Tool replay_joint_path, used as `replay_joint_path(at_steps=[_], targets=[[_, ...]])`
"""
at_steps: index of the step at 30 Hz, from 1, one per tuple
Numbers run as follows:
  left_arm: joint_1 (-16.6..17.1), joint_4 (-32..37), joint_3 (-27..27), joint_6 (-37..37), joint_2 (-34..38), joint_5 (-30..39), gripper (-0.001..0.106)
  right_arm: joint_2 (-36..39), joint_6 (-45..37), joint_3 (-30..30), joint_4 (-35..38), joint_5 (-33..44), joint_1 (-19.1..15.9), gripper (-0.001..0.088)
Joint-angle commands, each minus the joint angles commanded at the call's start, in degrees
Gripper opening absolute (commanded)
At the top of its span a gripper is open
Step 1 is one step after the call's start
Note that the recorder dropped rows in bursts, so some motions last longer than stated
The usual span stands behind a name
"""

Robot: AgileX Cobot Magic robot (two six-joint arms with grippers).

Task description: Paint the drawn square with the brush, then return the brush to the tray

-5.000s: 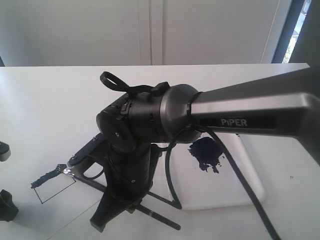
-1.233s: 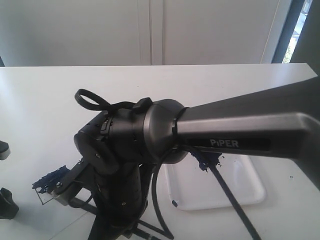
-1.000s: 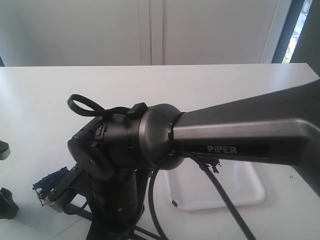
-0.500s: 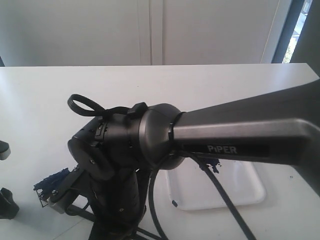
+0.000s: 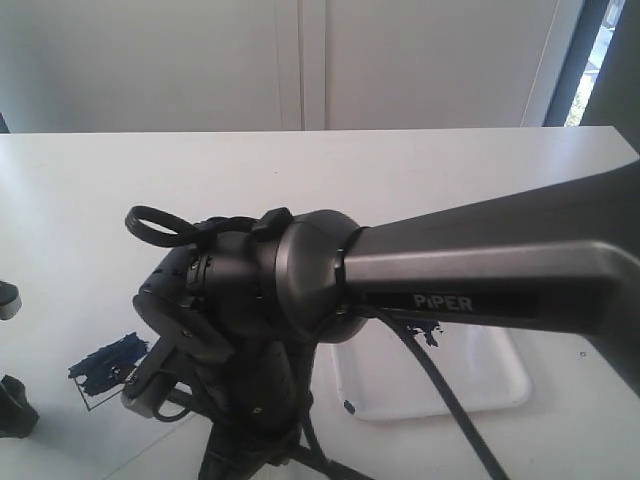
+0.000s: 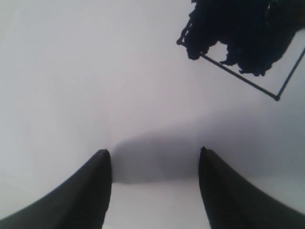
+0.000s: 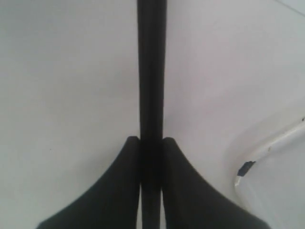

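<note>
The drawn square (image 5: 108, 368) lies at the lower left of the exterior view, a thin black outline with a ragged navy patch (image 6: 238, 38) over its upper part. My right gripper (image 7: 151, 140) is shut on the black handle of the brush (image 7: 151, 71). In the exterior view it (image 5: 150, 385) hangs just right of the square, and the bristles are hidden behind it. The white tray (image 5: 500, 385) sits to the right, its paint puddle (image 5: 425, 332) mostly behind the arm. My left gripper (image 6: 153, 155) stands open over bare white surface near the square.
The right arm (image 5: 480, 280) spans the exterior view and hides much of the table's middle. The tray's rim (image 7: 271, 140) carries a small navy smear (image 7: 246, 168). A dark part (image 5: 14, 408) sits at the left edge. White table stretches behind.
The right arm has moved a little beside the square, and the navy patch has grown. In the last half second the gripper slid sideways, uncovering more of the patch.
</note>
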Motion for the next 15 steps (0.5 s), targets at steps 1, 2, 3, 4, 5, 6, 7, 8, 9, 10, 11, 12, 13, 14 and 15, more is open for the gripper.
replay_joint_path(at_steps=[1,2,3,4,5,6,7,8,9,10,11,12,13,14,15], targets=[[0.0,0.0,0.0,0.0,0.0,0.0,0.059,0.0,0.3,0.0,-0.8,0.5,0.0,0.0],[0.0,0.0,0.0,0.0,0.0,0.0,0.059,0.0,0.4,0.0,-1.1,0.6,0.0,0.0],[0.0,0.0,0.0,0.0,0.0,0.0,0.059,0.0,0.7,0.0,-1.6,1.0,0.0,0.0],[0.0,0.0,0.0,0.0,0.0,0.0,0.059,0.0,1.2,0.0,-1.9,1.2,0.0,0.0],[0.0,0.0,0.0,0.0,0.0,0.0,0.059,0.0,2.6,0.0,-3.5,1.5,0.0,0.0],[0.0,0.0,0.0,0.0,0.0,0.0,0.059,0.0,2.5,0.0,-3.8,2.0,0.0,0.0],[0.0,0.0,0.0,0.0,0.0,0.0,0.059,0.0,2.5,0.0,-3.8,2.0,0.0,0.0],[0.0,-0.1,0.0,0.0,0.0,-0.1,0.059,0.0,2.5,0.0,-3.8,2.0,0.0,0.0],[0.0,-0.5,0.0,0.0,0.0,-0.1,0.059,0.0,2.5,0.0,-3.8,2.0,0.0,0.0],[0.0,-0.6,0.0,0.0,0.0,-0.2,0.059,0.0,2.5,0.0,-3.5,2.0,0.0,0.0],[0.0,-0.8,0.0,0.0,0.0,-0.3,0.059,0.0,2.4,0.0,-2.9,2.0,0.0,0.0],[0.0,-0.8,0.0,0.0,0.0,-0.3,0.059,0.0,1.4,0.0,-2.2,2.0,0.0,0.0],[0.0,-0.8,0.0,0.0,0.0,-0.3,0.059,0.0,0.6,0.0,-1.6,2.0,0.1,0.0],[0.0,-1.1,0.0,0.0,0.0,-0.3,0.059,0.0,-0.1,0.0,-1.3,1.8,0.3,0.0],[0.0,-1.2,0.0,0.0,0.0,-0.3,0.059,0.0,-0.2,0.0,-1.2,1.7,0.4,0.0]])
